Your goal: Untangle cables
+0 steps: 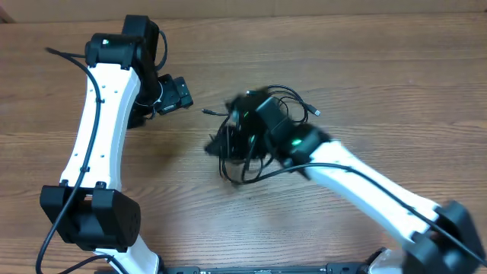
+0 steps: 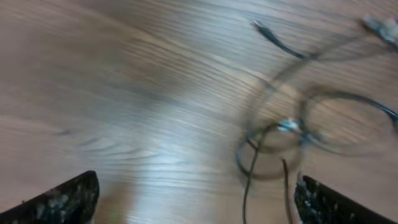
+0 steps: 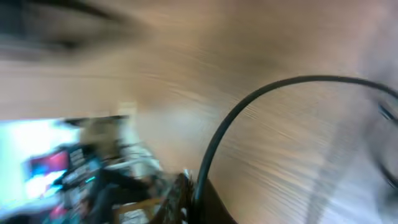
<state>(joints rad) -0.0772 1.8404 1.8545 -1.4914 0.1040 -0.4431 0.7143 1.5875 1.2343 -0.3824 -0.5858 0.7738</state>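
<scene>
The cables (image 1: 262, 125) lie as a tangle of thin black loops at the table's middle, with a plug end (image 1: 314, 112) sticking out to the right. My right gripper (image 1: 232, 137) is well above that tangle. In the blurred right wrist view its jaws (image 3: 196, 199) are shut on one black cable (image 3: 249, 112), which arcs up and to the right. My left gripper (image 1: 179, 95) hovers to the left of the tangle, apart from it. It is open (image 2: 196, 202), and loose cable loops (image 2: 339, 124) lie ahead of its right finger (image 2: 320, 202).
The wooden table (image 1: 342, 61) carries only the tangle. My white left arm (image 1: 99, 129) runs along the left side. From the lower right corner my right arm (image 1: 365, 179) reaches in diagonally. A thicker black arm cable (image 1: 57, 53) hangs by the left arm.
</scene>
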